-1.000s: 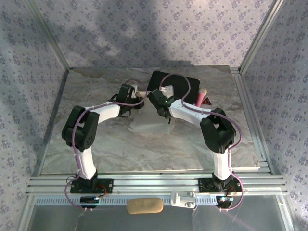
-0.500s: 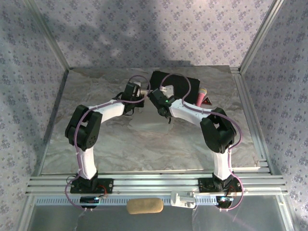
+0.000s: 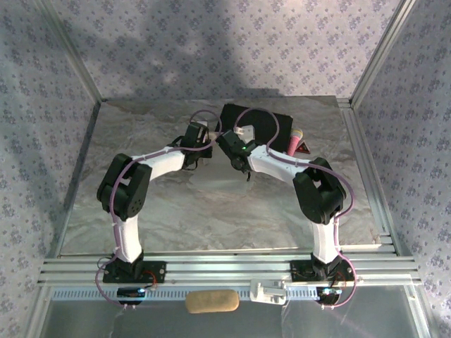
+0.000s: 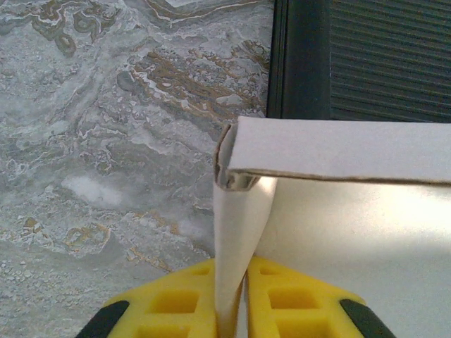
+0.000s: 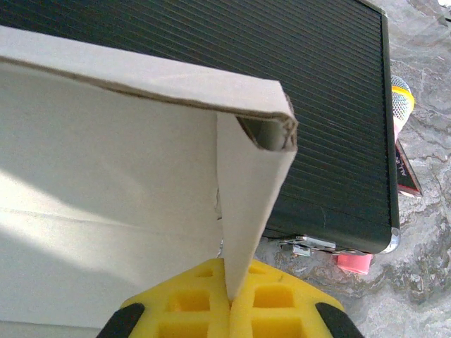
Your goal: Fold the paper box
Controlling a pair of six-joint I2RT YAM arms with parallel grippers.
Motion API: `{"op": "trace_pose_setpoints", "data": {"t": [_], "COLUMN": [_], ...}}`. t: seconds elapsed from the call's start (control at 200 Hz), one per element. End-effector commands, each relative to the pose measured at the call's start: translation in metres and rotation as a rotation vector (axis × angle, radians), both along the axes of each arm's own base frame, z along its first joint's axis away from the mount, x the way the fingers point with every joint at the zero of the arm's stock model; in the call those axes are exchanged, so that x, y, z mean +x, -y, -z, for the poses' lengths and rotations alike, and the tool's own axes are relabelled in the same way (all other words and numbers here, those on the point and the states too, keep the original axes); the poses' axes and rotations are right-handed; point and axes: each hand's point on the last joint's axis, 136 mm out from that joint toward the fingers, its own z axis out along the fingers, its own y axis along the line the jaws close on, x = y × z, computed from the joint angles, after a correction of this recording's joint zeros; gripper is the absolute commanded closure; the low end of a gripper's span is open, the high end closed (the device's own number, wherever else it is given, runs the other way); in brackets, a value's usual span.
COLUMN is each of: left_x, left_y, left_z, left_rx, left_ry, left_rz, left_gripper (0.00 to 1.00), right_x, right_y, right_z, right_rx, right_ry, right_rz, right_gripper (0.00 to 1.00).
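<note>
Here, nearest, left gripper (image 4: 236, 282) and right gripper (image 5: 230, 278), two in all, each pinched shut on an end wall of one cream cardboard box (image 4: 338, 151), far wall raised, long side running left to right between them, just before one black ribbed case (image 4: 380, 56) on the marbled table (image 4: 106, 141).

The left gripper (image 4: 237, 274) has turned a little. Its jaws, partly apart a second ago, now pinch a thin side wall of the paper box (image 4: 338, 148). The left arm's elbow (image 3: 125, 190) has shifted right with it, and the pale sheet that spread toward the near side is gone from there, leaving bare table (image 3: 211, 208).
</note>
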Motion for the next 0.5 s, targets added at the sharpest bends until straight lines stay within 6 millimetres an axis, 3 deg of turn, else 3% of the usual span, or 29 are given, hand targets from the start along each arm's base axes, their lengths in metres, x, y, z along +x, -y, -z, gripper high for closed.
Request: {"op": "trace_pose_setpoints", "data": {"t": [0.0, 0.07, 0.165, 0.265, 0.495], "left_x": [-0.002, -0.004, -0.008, -0.009, -0.004], "left_y": [-0.008, -0.01, -0.01, -0.009, -0.012], "left_z": [0.021, 0.025, 0.031, 0.034, 0.026], "left_rx": [0.048, 0.063, 0.055, 0.04, 0.049], "left_ry": [-0.043, -0.048, -0.053, -0.059, -0.046], "left_rz": [-0.007, -0.011, -0.005, 0.004, -0.012], "left_gripper": [0.89, 0.87, 0.75, 0.75, 1.0], "right_x": [-0.004, -0.004, -0.004, -0.004, -0.004], "right_y": [0.006, 0.007, 0.007, 0.007, 0.007], "right_z": [0.002, 0.002, 0.001, 0.001, 0.0], "right_rx": [-0.049, -0.048, -0.048, -0.048, -0.047], "right_ry": [-0.021, -0.022, -0.022, -0.021, -0.017], "right_rz": [0.004, 0.008, 0.007, 0.005, 0.005], "right_gripper": [1.0, 1.0, 1.0, 1.0, 1.0]}}
